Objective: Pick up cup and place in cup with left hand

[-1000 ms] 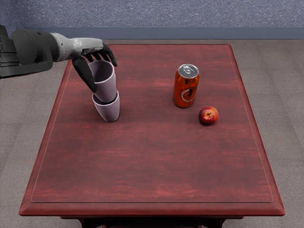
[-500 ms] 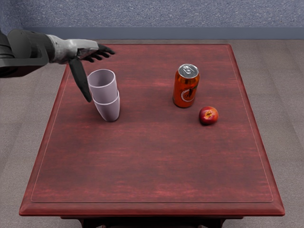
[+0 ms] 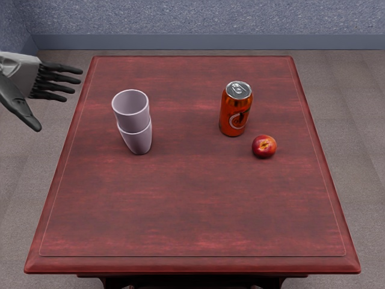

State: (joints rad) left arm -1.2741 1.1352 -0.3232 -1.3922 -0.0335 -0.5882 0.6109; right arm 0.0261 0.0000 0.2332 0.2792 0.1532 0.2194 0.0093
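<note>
My left hand (image 3: pixel 57 105) is off the table's left edge with its fingers spread, holding nothing and apart from the cups. One pale lilac cup (image 3: pixel 132 112) stands upright inside a second, matching cup (image 3: pixel 139 141) on the left part of the table. The lower part of the inner cup is hidden within the outer one.
An orange can (image 3: pixel 235 111) with a silver top stands right of the table's middle. Just in front of it, slightly to the right, lies a red and yellow fruit (image 3: pixel 264 147). The wooden table (image 3: pixel 192 198) has a raised border.
My left hand has let go of the upper cup and drawn back to the left, past the table's edge. The upper cup has sunk a little into the lower one.
</note>
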